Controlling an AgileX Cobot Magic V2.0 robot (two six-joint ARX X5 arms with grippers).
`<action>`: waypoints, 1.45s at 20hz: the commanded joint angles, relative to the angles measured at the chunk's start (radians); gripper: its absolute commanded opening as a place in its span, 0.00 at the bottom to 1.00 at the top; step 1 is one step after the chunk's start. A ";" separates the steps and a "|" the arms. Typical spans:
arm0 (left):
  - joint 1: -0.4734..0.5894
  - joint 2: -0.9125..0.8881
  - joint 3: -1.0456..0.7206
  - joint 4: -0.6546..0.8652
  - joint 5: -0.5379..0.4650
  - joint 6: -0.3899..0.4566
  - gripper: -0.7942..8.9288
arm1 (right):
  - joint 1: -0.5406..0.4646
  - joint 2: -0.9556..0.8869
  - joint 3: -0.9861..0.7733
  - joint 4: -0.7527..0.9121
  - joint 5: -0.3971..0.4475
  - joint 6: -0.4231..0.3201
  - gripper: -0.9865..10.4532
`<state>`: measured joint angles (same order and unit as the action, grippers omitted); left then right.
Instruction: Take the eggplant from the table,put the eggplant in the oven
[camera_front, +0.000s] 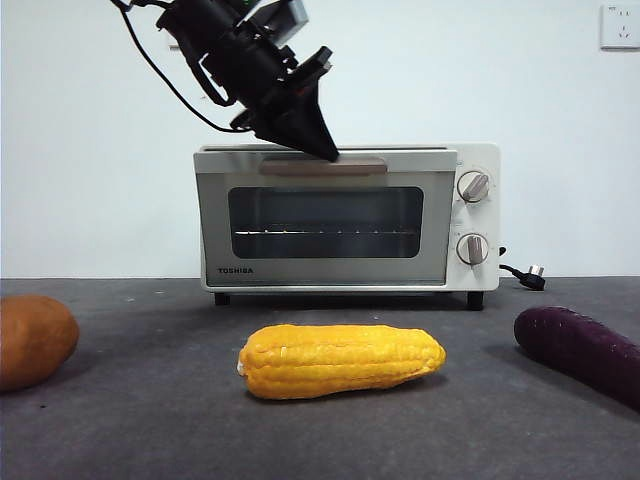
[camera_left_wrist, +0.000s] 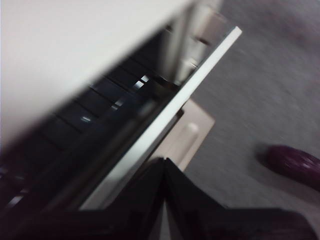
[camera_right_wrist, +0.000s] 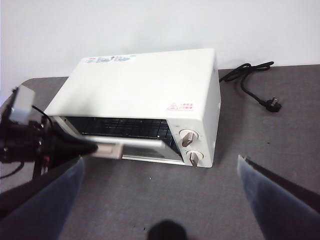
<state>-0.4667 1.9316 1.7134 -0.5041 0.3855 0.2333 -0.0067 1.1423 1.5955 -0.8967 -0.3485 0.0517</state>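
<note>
The eggplant (camera_front: 580, 350) lies on the table (camera_front: 150, 430) at the front right, partly cut off by the picture's edge; the left wrist view shows the eggplant (camera_left_wrist: 295, 162) too. Behind it stands the cream-white oven (camera_front: 340, 215), its glass door tipped slightly ajar at the top. My left gripper (camera_front: 328, 152) reaches down from the upper left, jaws shut, with its tip against the beige door handle (camera_front: 322, 166). In its own view the left gripper (camera_left_wrist: 164, 162) meets the handle (camera_left_wrist: 192, 132) below the door's edge. My right gripper (camera_right_wrist: 160, 159) hangs open high above the table, far from the eggplant.
A yellow corn cob (camera_front: 340, 360) lies front centre, and an orange-brown potato (camera_front: 30, 340) sits at the far left. The oven's power cord and plug (camera_right_wrist: 272, 104) trail on the table to the right of the oven.
</note>
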 joint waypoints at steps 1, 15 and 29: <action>-0.004 0.056 -0.035 -0.060 -0.038 0.014 0.08 | 0.001 0.002 0.005 0.006 -0.002 -0.011 0.64; -0.056 0.056 -0.035 -0.259 0.044 0.014 0.08 | 0.001 0.002 0.005 0.009 -0.003 -0.011 0.64; -0.029 -0.012 -0.034 -0.310 0.112 0.018 0.08 | 0.001 0.002 0.005 -0.032 -0.003 -0.011 0.64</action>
<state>-0.5034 1.9339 1.6894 -0.8181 0.4938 0.2359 -0.0071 1.1423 1.5955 -0.9337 -0.3485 0.0517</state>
